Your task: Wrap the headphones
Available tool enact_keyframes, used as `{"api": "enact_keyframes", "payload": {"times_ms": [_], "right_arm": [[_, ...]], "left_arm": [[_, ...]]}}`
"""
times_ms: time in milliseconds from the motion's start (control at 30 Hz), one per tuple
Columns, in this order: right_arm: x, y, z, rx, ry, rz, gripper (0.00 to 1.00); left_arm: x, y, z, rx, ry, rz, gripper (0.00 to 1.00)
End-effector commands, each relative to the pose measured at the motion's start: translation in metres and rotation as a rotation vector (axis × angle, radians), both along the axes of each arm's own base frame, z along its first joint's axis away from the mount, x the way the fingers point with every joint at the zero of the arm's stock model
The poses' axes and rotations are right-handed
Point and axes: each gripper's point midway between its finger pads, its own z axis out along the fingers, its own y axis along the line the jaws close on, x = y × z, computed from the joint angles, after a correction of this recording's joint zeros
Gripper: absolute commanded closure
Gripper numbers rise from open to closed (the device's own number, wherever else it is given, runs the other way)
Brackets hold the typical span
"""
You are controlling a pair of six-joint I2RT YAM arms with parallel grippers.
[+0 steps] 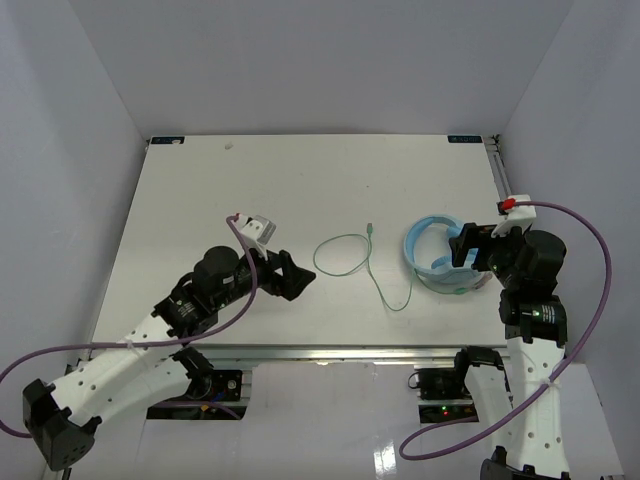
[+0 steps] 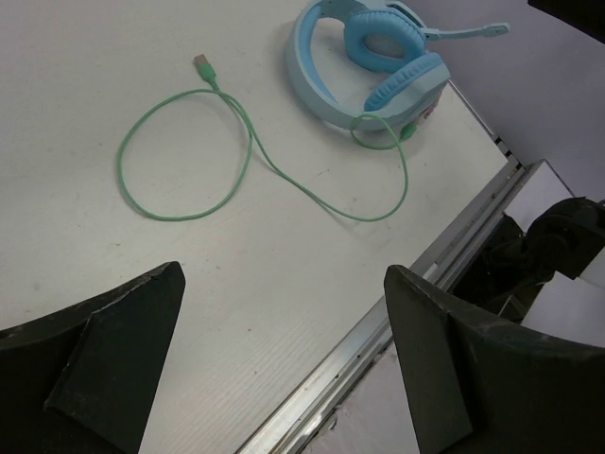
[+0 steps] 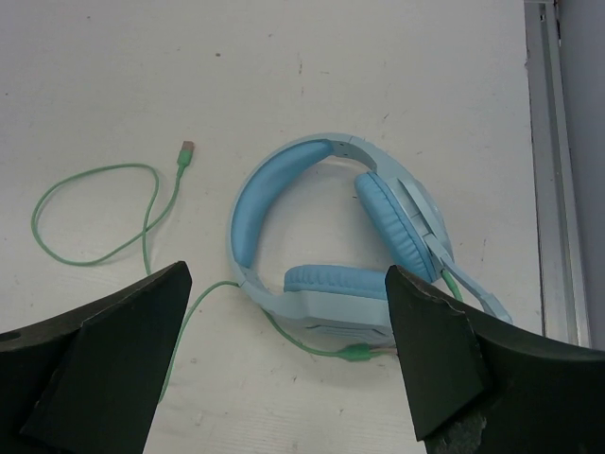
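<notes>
The light blue headphones (image 1: 437,256) lie on their side on the right of the white table (image 1: 200,190), also in the left wrist view (image 2: 364,66) and the right wrist view (image 3: 321,227). Their thin green cable (image 1: 345,258) runs left in a loose loop and ends in a plug (image 1: 370,229); it also shows in the left wrist view (image 2: 180,151) and the right wrist view (image 3: 95,218). My right gripper (image 1: 462,246) is open and empty, high above the headphones. My left gripper (image 1: 290,276) is open and empty, left of the cable loop.
A small grey and white camera mount sits on the left arm. The table's metal front edge (image 2: 397,322) runs close beside the left gripper. A metal rail (image 3: 558,170) lines the right edge. White walls enclose the table.
</notes>
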Motion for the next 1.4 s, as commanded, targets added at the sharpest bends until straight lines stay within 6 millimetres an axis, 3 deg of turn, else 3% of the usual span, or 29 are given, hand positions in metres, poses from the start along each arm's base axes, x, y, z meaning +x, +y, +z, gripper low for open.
{"api": "enact_keyframes", "payload": {"times_ms": [0, 100, 167, 233, 300, 333, 400, 533, 567, 633, 667, 733, 800, 967, 1133, 1367], "right_arm": [[0.004, 0.001, 0.020, -0.059, -0.074, 0.047, 0.10], [-0.003, 0.010, 0.020, -0.138, -0.076, 0.162, 0.10], [-0.005, 0.014, 0.020, -0.144, -0.073, 0.196, 0.10], [-0.007, 0.016, 0.021, -0.152, -0.077, 0.218, 0.10], [-0.009, 0.016, 0.023, -0.156, -0.084, 0.218, 0.10], [-0.009, 0.015, 0.024, -0.160, -0.088, 0.213, 0.10], [-0.010, 0.014, 0.024, -0.161, -0.090, 0.206, 0.10], [-0.012, 0.015, 0.021, -0.151, -0.094, 0.208, 0.10], [-0.012, 0.016, 0.020, -0.149, -0.095, 0.211, 0.10], [-0.013, 0.017, 0.019, -0.141, -0.095, 0.215, 0.10], [-0.014, 0.017, 0.020, -0.140, -0.097, 0.217, 0.10], [-0.014, 0.019, 0.021, -0.136, -0.102, 0.223, 0.10], [-0.015, 0.019, 0.024, -0.134, -0.107, 0.225, 0.10], [-0.017, 0.019, 0.023, -0.136, -0.116, 0.223, 0.10], [-0.021, 0.019, 0.027, -0.142, -0.141, 0.219, 0.10], [-0.025, 0.016, 0.025, -0.156, -0.163, 0.196, 0.10]], "left_arm": [[0.002, -0.033, 0.024, -0.121, 0.000, -0.106, 0.02], [0.019, -0.064, 0.025, -0.136, 0.044, -0.145, 0.02], [0.037, -0.091, -0.005, -0.072, 0.150, -0.175, 0.02], [0.058, -0.119, -0.003, -0.040, 0.186, -0.197, 0.02], [0.073, -0.141, -0.054, 0.084, 0.302, -0.204, 0.02], [0.082, -0.153, -0.062, 0.124, 0.308, -0.201, 0.02], [0.104, -0.176, -0.052, 0.146, 0.254, -0.190, 0.02], [0.129, -0.214, -0.070, 0.234, 0.203, -0.179, 0.02], [0.138, -0.223, -0.087, 0.278, 0.192, -0.157, 0.02], [0.156, -0.239, -0.088, 0.306, 0.134, -0.133, 0.02], [0.164, -0.243, -0.102, 0.339, 0.127, -0.114, 0.03], [0.184, -0.251, -0.089, 0.350, 0.057, -0.069, 0.04], [0.202, -0.264, -0.092, 0.367, -0.004, -0.067, 0.06], [0.216, -0.298, -0.089, 0.345, -0.142, -0.173, 0.07], [0.222, -0.313, -0.110, 0.383, -0.217, -0.266, 0.10], [0.203, -0.323, -0.137, 0.376, -0.184, -0.414, 0.14]]}}
